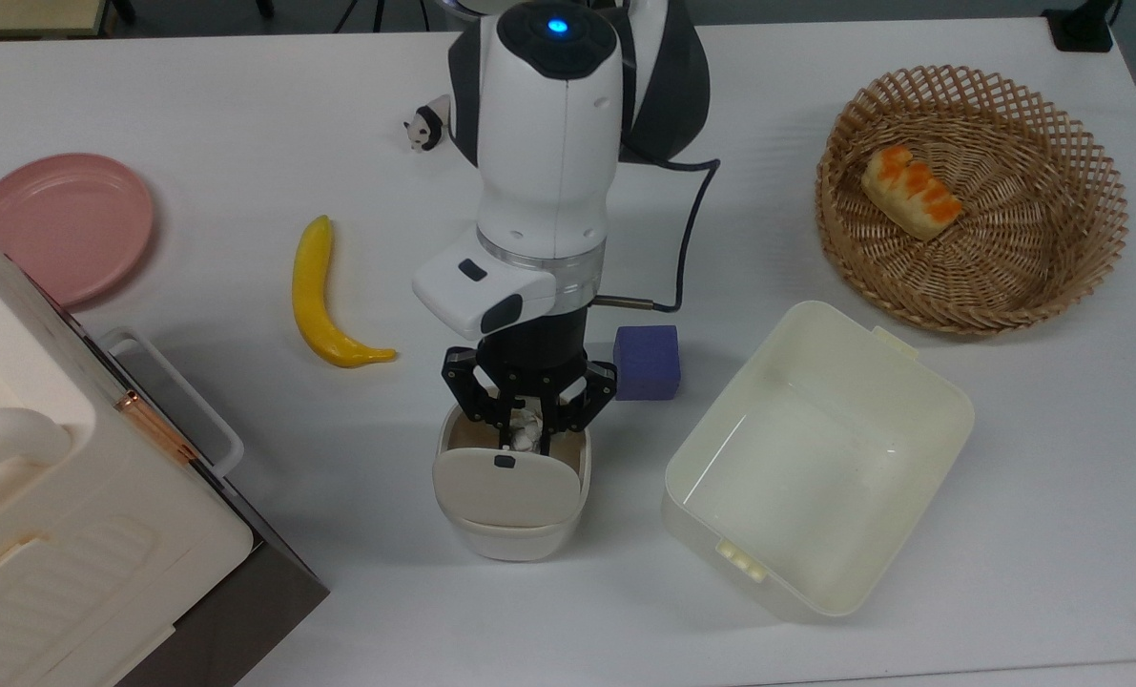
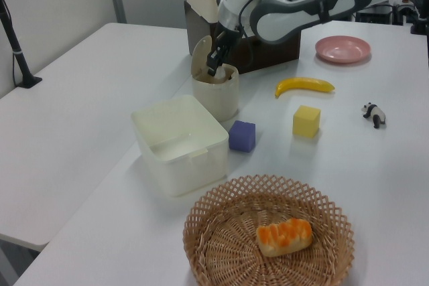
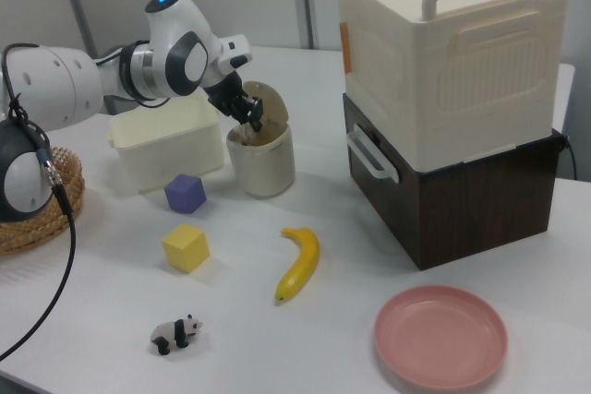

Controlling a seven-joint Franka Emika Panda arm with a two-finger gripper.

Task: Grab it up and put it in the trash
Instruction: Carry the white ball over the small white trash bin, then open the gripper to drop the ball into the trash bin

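Observation:
The tiny crumpled white paper wad (image 1: pixel 527 437) is pinched between my gripper's fingers. My gripper (image 1: pixel 527 435) is shut on it and points down into the open mouth of the trash (image 1: pixel 510 501), a small cream rounded bin whose flap lid with a black dot is tipped open. In the left view my gripper (image 2: pixel 216 70) sits just above the rim of the trash (image 2: pixel 216 95), in front of the raised flap. The right view shows my gripper (image 3: pixel 251 119) at the top of the trash (image 3: pixel 262 163).
A purple cube (image 1: pixel 646 363) sits close beside the bin, with a cream rectangular tub (image 1: pixel 787 477) further to the top view's right. Also here are a banana (image 1: pixel 320 296), a yellow cube (image 2: pixel 306 121), a panda figurine (image 1: pixel 426 124), a pink plate (image 1: pixel 62 224), a wicker basket (image 1: pixel 973 315) with bread, and a large cream box (image 1: pixel 52 515).

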